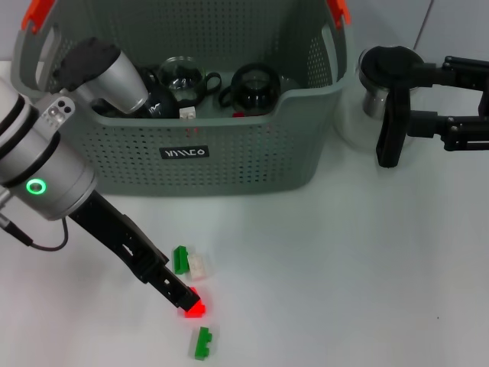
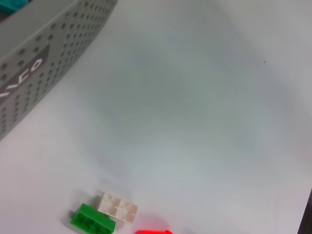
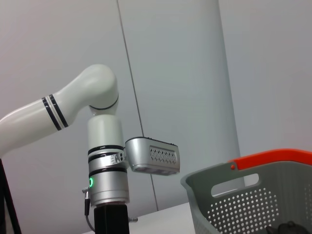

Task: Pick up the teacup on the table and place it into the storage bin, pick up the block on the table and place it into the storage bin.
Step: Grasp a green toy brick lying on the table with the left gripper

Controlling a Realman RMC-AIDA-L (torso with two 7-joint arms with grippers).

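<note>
This looks like a robotics lab or test room: a bare white desk stands before plain grey wall panels, and a white, silver-jointed robot arm with a glowing green status ring rises over it.

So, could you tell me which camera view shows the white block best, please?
The left wrist view: the white block is close, studs visible, touching a green block. The head view shows it smaller; the right wrist view misses it.

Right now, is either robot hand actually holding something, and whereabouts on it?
The left gripper is down near the red block, but a grasp cannot be told. Whether the right gripper holds anything cannot be told either.
</note>
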